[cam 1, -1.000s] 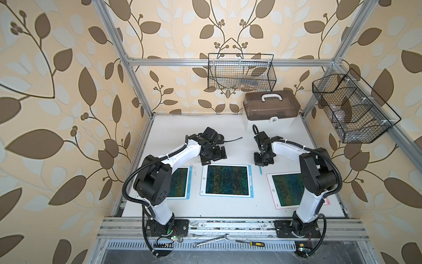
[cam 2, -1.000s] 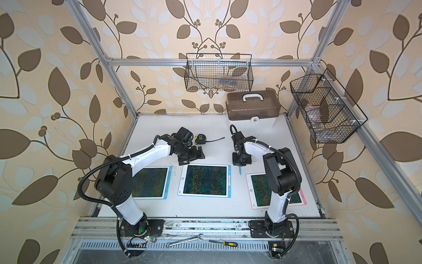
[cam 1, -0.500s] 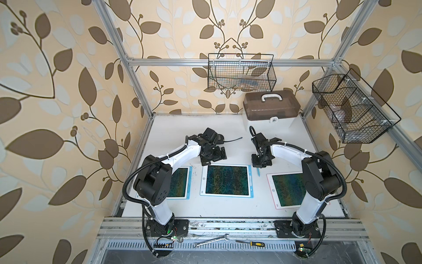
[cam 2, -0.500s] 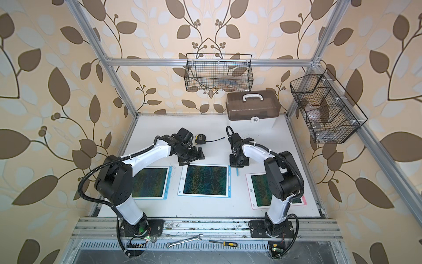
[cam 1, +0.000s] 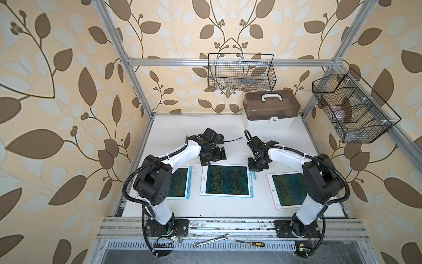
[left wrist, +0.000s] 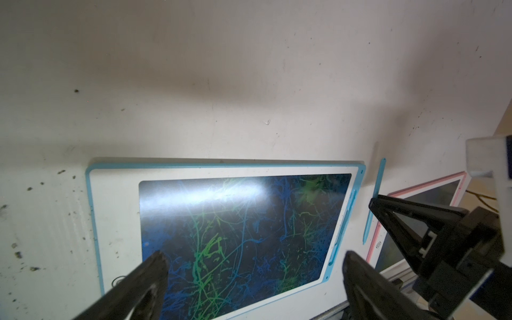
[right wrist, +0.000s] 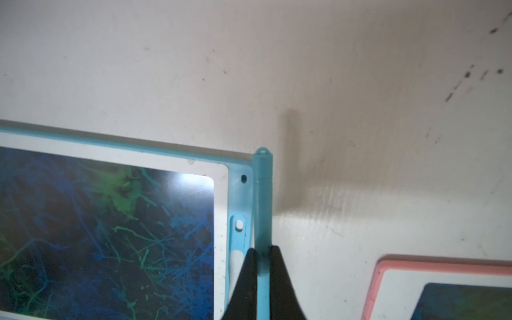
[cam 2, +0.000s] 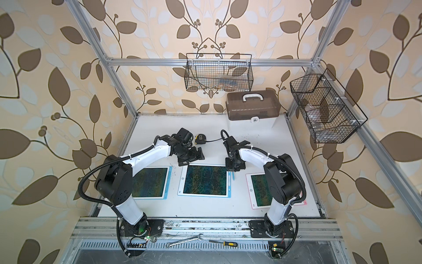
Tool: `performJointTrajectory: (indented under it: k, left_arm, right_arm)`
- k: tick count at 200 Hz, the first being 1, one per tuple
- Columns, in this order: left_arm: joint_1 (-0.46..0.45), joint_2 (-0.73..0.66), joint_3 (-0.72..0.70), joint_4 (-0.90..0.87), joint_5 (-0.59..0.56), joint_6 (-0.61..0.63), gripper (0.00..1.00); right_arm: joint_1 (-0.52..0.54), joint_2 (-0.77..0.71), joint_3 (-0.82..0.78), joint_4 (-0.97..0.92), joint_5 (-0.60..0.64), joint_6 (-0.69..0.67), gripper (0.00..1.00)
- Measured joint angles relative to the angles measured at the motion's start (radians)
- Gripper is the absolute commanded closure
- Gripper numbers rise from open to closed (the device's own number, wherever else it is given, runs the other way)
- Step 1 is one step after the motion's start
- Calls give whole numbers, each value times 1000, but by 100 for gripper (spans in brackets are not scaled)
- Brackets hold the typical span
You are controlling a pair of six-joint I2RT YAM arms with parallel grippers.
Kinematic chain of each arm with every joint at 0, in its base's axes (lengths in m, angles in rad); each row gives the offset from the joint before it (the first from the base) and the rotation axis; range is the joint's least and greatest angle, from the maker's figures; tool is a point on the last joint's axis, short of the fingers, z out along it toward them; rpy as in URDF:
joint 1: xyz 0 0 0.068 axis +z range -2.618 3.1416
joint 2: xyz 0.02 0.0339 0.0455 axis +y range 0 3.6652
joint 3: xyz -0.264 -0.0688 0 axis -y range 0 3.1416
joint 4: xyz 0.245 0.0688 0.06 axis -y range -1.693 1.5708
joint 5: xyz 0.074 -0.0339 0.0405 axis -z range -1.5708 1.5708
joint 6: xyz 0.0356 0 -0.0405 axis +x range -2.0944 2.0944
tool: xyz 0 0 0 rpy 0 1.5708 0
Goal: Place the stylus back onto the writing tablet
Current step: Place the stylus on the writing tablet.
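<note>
At lower left in a top view, the left tablet (cam 1: 180,182) lies partly under the left arm. Just above the middle tablet's (cam 1: 226,180) upper edge, the left gripper (cam 1: 212,157) hovers with jaws spread wide and empty, apparently parked clear of the work. Right of centre, the right gripper (cam 1: 257,165) pinches the blue stylus (right wrist: 263,199) about midway, jaws pressed tight on the shaft. The stylus runs parallel to the middle tablet's right edge, just beside its slot (right wrist: 239,230), capped end near the upper corner. This hold seems meant to line it up for a sideways press into the slot. At lower right, the pink tablet (cam 1: 285,189) plays no visible part.
</note>
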Motion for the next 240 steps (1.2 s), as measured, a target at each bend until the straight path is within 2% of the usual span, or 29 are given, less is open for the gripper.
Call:
performJointTrajectory:
  k: [146, 240]
  left_arm:
    - [0, -8, -57, 7, 0, 0, 1]
    - [0, -37, -58, 2, 0, 1, 1]
  right_arm:
    - [105, -68, -111, 44, -63, 136, 91]
    - [134, -116, -148, 66, -2, 224, 90]
